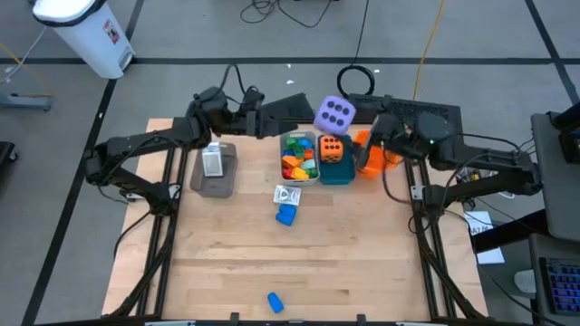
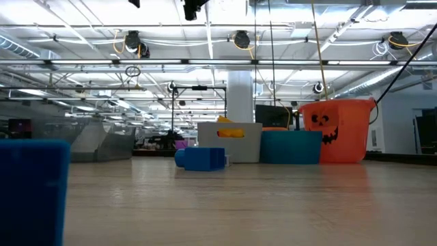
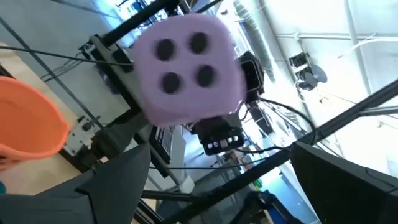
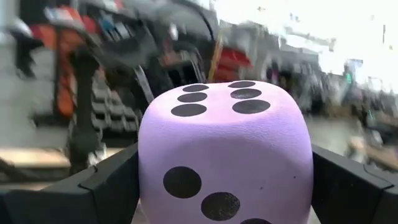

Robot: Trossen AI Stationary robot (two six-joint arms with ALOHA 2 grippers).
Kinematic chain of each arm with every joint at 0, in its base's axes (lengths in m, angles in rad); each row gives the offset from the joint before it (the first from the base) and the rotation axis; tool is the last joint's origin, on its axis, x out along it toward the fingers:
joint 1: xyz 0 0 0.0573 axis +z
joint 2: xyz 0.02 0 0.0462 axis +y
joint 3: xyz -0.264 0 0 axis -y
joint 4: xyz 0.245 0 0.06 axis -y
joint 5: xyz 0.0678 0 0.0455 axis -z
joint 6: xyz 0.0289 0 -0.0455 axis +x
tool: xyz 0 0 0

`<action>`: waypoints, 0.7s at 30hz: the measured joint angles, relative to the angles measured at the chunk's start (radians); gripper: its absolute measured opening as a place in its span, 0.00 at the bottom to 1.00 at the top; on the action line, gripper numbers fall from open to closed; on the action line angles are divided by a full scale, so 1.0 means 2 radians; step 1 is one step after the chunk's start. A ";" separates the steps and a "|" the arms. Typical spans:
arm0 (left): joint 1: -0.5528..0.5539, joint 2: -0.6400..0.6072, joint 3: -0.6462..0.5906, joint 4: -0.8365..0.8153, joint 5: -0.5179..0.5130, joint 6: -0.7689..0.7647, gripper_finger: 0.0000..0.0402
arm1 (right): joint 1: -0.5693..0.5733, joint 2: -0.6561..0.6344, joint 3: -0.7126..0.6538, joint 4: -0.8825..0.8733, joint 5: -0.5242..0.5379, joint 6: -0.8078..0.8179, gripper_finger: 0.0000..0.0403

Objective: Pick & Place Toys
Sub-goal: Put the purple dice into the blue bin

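A purple die with dark dots (image 1: 334, 113) hangs in the air over the table's far edge, between my two grippers. My right gripper (image 1: 359, 121) comes from the right and is shut on it. My left gripper (image 1: 297, 114) faces the die from the left and stands open just short of it. In the left wrist view the die (image 3: 186, 68) lies beyond the left gripper's spread fingers. Below, a grey bin (image 1: 283, 161) holds several coloured bricks. An orange black-dotted die (image 1: 333, 149) sits in the teal bin (image 1: 337, 174). My right gripper pinches the purple die by two opposite side faces (image 4: 148, 177), one finger (image 4: 109, 180) on each. The fingers lie about level and come from the table's right side. The die is lifted clear, with its six-dot face up.
The orange bucket (image 1: 372, 154) stands right of the bins, below my right arm. A second grey bin (image 1: 215, 172) stands at the far left. A white packet (image 1: 287, 194) and a blue brick (image 1: 286, 215) lie mid-table. Another blue brick (image 1: 275, 302) lies by the near edge.
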 joint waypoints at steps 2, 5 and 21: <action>0.008 0.000 0.000 0.000 0.003 0.000 0.98 | -0.006 0.009 0.031 -0.063 0.012 0.012 0.90; 0.019 0.000 0.000 0.003 0.008 0.000 0.98 | -0.021 0.033 0.086 -0.174 0.010 0.025 0.90; 0.012 0.001 -0.001 0.015 0.035 0.019 0.98 | -0.104 0.229 0.171 -0.529 -0.111 -0.028 0.90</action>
